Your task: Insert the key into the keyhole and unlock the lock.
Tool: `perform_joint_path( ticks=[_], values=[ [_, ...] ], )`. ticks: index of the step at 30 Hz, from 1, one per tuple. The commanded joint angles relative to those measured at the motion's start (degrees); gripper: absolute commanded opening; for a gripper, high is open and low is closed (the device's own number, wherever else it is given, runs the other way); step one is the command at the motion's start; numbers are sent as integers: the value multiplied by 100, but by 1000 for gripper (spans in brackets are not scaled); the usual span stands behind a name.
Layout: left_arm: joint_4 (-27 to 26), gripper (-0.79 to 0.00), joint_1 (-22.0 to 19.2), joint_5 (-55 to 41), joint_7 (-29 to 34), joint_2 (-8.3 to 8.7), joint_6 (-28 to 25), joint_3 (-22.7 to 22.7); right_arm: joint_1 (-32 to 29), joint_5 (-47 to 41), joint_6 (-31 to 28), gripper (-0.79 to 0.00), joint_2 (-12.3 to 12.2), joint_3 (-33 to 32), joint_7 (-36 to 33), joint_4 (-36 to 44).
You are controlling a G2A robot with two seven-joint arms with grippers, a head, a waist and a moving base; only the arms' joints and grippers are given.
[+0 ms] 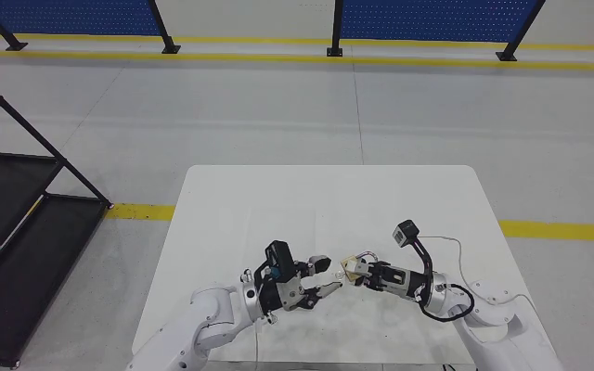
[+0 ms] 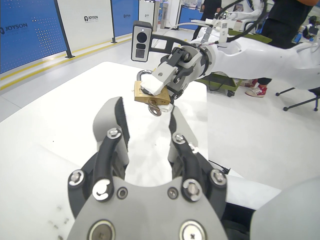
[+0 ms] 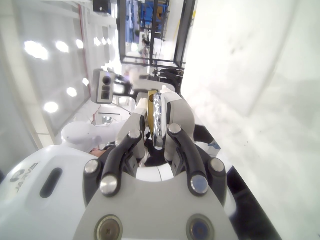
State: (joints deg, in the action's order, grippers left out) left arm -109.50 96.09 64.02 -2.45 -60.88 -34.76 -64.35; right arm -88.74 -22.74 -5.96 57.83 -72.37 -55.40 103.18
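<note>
A brass padlock with a silver shackle is held above the white table near its front. My right gripper is shut on the padlock body. In the right wrist view the shackle and brass body sit between that gripper's fingers. A silver key sticks out of the padlock's underside, its head toward my left gripper. The left gripper is open, its fingertips just short of the key head and not touching it. In the top view the left gripper faces the padlock.
A black metal rack stands on the floor left of the table. Blue fence panels line the far side of the room. The table's back half is bare white surface.
</note>
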Motion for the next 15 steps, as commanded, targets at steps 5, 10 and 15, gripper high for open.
perform_joint_path(
  ticks=[5, 10, 15],
  values=[
    [71, 0, 383, -104, -159, 73, 75, -424, 25, 26, -13, -785, 0, 22, 48, -46],
    [124, 0, 825, -329, -303, 154, 48, -955, 60, 159, -19, -785, 5, 69, 174, -101],
    [90, 0, 1203, -320, -510, 222, -32, -1447, 76, 175, -12, -785, 9, 85, 223, -106]
  ],
)
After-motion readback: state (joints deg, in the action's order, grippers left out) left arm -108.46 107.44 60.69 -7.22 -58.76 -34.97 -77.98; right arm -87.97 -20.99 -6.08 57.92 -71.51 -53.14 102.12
